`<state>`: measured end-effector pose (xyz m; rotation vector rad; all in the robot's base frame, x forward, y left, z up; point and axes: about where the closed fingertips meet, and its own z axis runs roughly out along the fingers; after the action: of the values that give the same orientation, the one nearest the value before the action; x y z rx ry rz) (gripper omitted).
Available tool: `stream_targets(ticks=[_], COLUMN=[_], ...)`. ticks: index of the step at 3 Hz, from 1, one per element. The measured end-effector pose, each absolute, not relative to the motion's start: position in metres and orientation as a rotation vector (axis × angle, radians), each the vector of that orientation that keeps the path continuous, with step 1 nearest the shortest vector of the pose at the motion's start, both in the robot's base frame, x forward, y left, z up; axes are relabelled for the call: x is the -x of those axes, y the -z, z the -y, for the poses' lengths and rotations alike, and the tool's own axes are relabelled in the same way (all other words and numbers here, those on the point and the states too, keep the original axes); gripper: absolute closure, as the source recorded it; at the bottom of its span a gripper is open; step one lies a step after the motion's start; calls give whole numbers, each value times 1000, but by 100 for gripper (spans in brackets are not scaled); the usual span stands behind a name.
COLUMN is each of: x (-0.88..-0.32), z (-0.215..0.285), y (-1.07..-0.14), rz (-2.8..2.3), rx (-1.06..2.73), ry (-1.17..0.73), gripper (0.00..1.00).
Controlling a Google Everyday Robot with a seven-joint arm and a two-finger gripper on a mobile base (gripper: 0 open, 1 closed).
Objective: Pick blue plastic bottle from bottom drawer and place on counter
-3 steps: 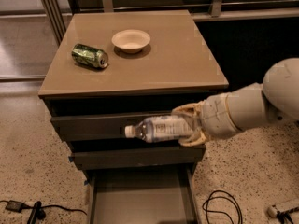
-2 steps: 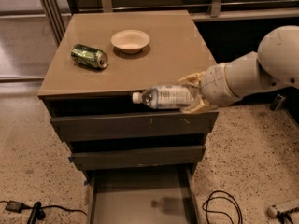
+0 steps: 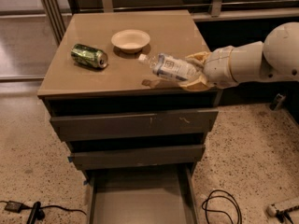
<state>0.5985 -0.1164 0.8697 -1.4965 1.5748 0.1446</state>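
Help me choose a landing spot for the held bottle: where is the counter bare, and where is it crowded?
Bare: the front strip of the counter, from in front of the green can across to the gripper, which holds the blue plastic bottle over the right front; also the back right corner. Crowded: left and middle, where can and bowl sit side by side.

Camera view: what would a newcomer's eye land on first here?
The gripper on the white arm reaches in from the right and holds the bottle sideways over the front right part of the counter, cap toward the bowl. A green can lies on its side at the counter's left. The bottom drawer stands open below.
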Motion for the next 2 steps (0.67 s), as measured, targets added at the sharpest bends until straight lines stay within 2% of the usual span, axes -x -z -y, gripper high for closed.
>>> stream_targets(ticks=[2], x=[-603], z=[122], y=[-870], rz=[-1588], rx=[1434], ry=[-132], gripper=[100])
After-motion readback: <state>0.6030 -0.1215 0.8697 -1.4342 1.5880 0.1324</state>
